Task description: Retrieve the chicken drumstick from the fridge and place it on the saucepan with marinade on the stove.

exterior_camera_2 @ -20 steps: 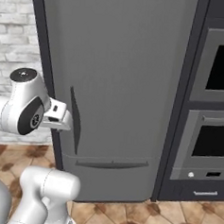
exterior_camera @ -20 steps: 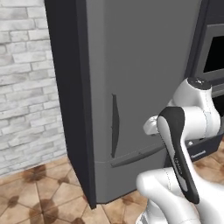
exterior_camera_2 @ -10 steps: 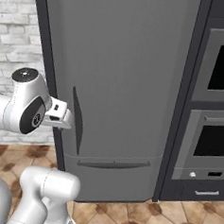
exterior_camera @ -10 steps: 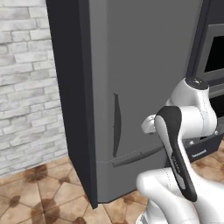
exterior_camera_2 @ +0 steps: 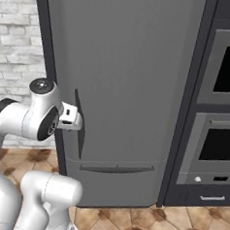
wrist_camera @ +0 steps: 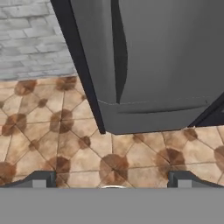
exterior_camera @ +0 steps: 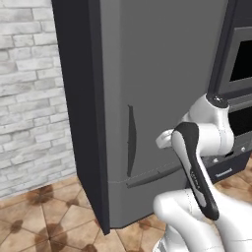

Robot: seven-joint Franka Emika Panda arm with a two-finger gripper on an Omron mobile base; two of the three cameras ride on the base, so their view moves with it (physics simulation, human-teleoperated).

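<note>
Your arm is folded up in front of the fridge [exterior_camera_2: 134, 79], whose doors are shut. In the right base view the wrist reaches from the left toward the fridge's long vertical handle [exterior_camera_2: 79, 124], and the hand [exterior_camera_2: 73, 119] sits just beside the middle of that handle; you cannot tell from here whether it touches. In the left base view the forearm rises from the lower right and the elbow bends back toward the door, with the hand [exterior_camera: 165, 140] poking out to the right of the handle [exterior_camera: 131, 140].

Your hand camera looks down along the fridge front: the handle [wrist_camera: 119, 48] runs up the door, the drawer seam lies below it, and brown tiled floor [wrist_camera: 65, 140] spreads beneath. The two fingertips [wrist_camera: 40, 179] stand far apart at the bottom corners, with nothing between them. A dark wall oven [exterior_camera_2: 219, 119] stands to the fridge's right, a white brick wall [exterior_camera: 29, 98] to its left.
</note>
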